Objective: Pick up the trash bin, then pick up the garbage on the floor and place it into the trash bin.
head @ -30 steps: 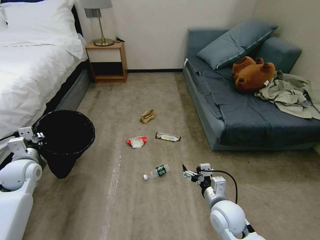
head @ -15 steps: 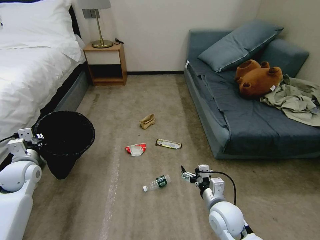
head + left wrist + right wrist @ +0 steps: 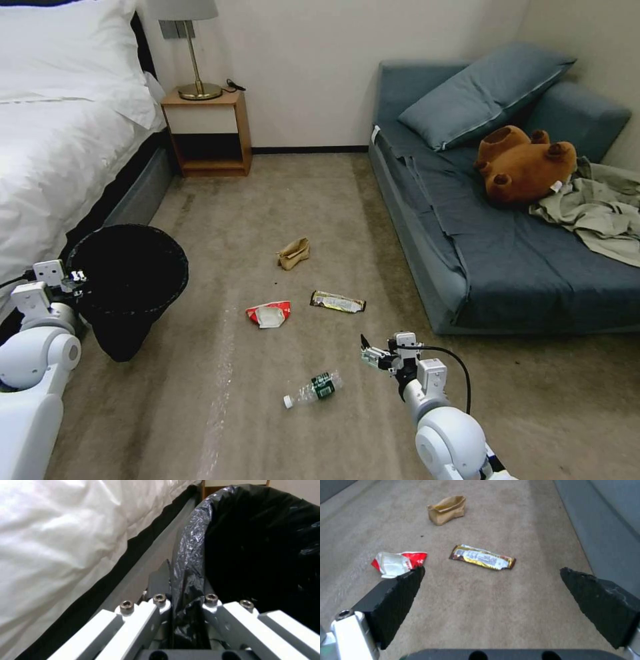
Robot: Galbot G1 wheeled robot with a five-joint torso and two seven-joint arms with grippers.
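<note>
The trash bin, lined with a crinkly black bag, hangs at the left beside the bed. My left gripper is shut on its rim, and the bag is pinched between the fingers. The garbage lies on the carpet: a clear bottle, a red-and-white wrapper, a dark-and-gold snack wrapper and a brown paper bag. My right gripper hovers open and empty above the floor, right of the bottle and short of the snack wrapper.
A white bed runs along the left, with a wooden nightstand and lamp at the far wall. A blue sofa lines the right and carries a pillow, a brown plush bear and an olive cloth heap. Open carpet lies between them.
The whole picture has shifted: the litter, sofa and nightstand sit lower in the head view, so the camera has moved. Both arms keep their poses and gripper states.
</note>
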